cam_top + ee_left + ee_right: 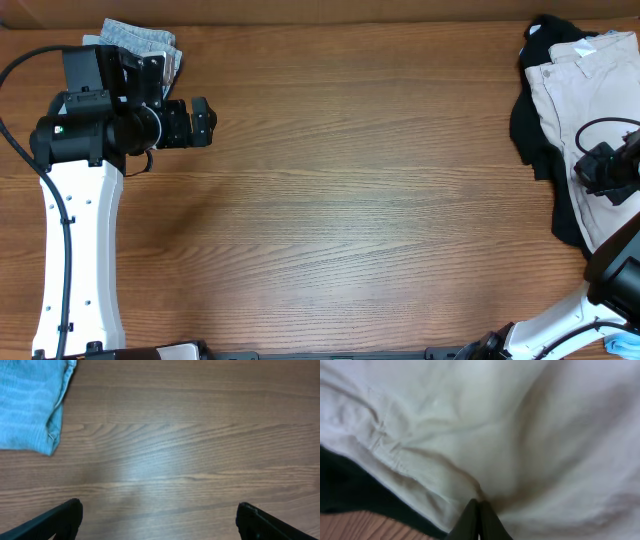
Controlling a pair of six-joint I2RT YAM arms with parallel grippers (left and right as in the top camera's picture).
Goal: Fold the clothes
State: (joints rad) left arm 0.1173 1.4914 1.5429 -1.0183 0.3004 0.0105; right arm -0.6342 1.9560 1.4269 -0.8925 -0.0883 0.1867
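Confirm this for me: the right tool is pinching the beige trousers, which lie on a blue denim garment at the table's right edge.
Not quite. The beige trousers pinched by the right tool lie on a black garment, not denim; the overhead view shows it. The rest holds.

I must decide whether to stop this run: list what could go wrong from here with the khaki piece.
1. The khaki clothes lie on the black garment; dragging them toward the middle may pull the black one along.
2. The right gripper seems shut on just a small fold, so the cloth could slip or bunch.
3. The left gripper hangs open over the table beside the denim piece, far from the pile, so it cannot help.
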